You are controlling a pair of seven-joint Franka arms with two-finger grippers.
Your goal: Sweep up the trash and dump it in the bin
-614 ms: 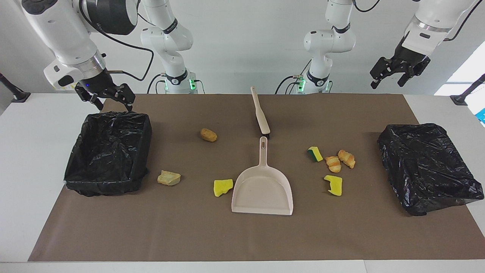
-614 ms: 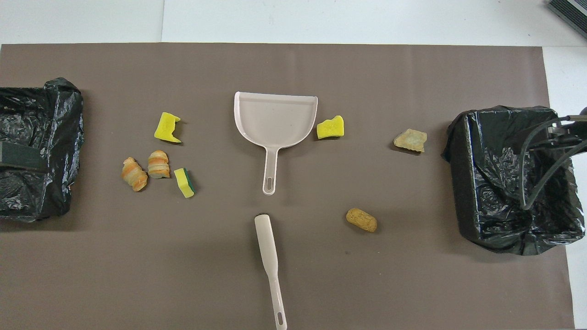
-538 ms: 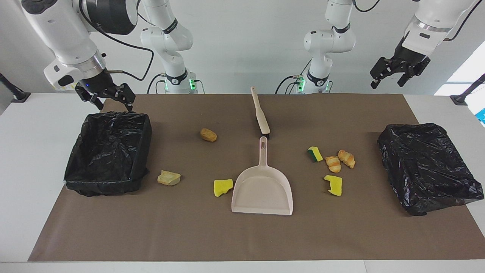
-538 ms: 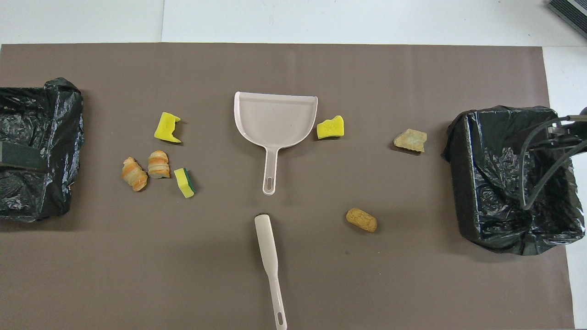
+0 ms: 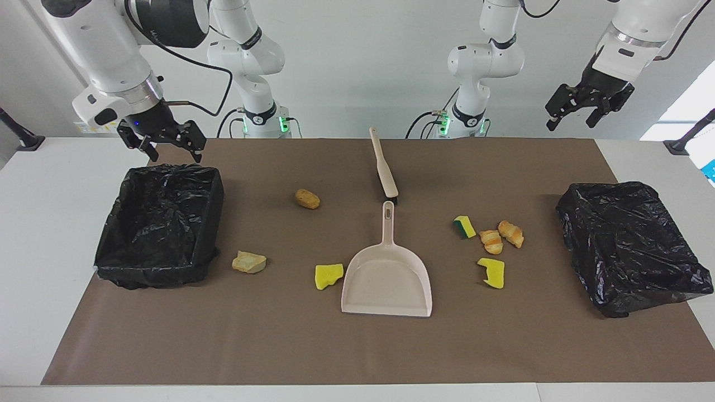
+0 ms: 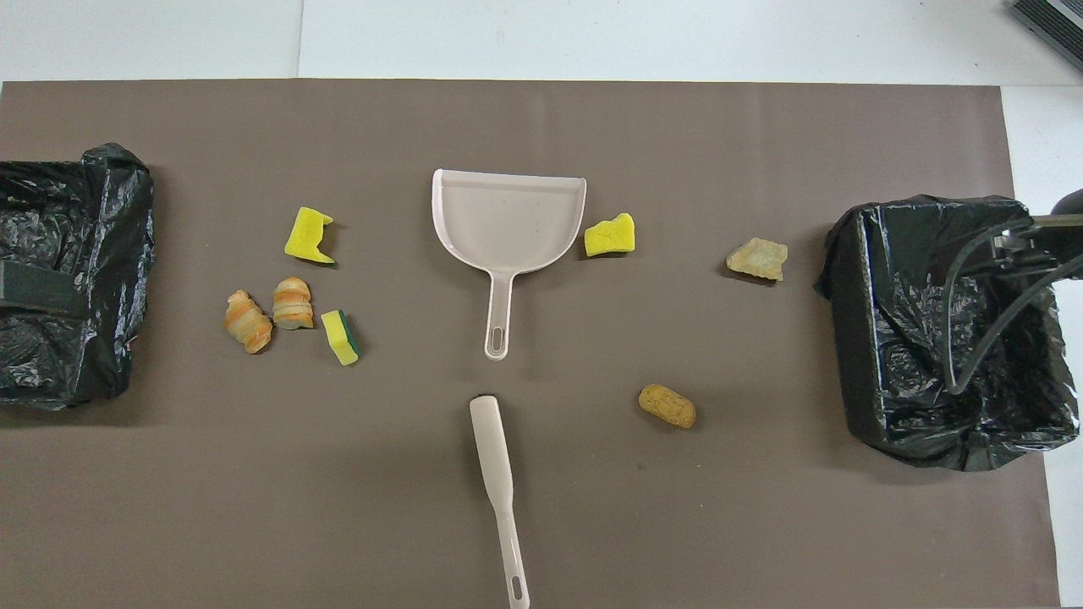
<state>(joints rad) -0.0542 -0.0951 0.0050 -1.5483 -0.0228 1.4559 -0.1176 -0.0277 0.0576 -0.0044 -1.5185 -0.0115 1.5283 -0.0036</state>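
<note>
Several scraps of trash lie on the brown mat: a brown lump (image 5: pixel 308 199), a pale lump (image 5: pixel 249 262), yellow sponge pieces (image 5: pixel 328 276) (image 5: pixel 492 272), a green-backed sponge (image 5: pixel 464 226) and two croissant lumps (image 5: pixel 501 237). The beige dustpan (image 5: pixel 386 279) lies mid-table, its handle pointing at the brush (image 5: pixel 384 170). A black-bagged bin (image 5: pixel 208 223) stands at the right arm's end. My right gripper (image 5: pixel 163 146) hangs open and empty over that bin. My left gripper (image 5: pixel 585 111) waits open and empty, raised over the left arm's end.
A second black-bagged bin (image 5: pixel 631 245) sits at the left arm's end of the mat. From overhead, the dustpan (image 6: pixel 508 211), brush (image 6: pixel 495 474) and both bins (image 6: pixel 939 330) (image 6: pixel 59 279) show, with the right arm's cable over one bin.
My right gripper has shifted slightly toward the table's middle above the bin. The left arm and everything on the mat stayed put.
</note>
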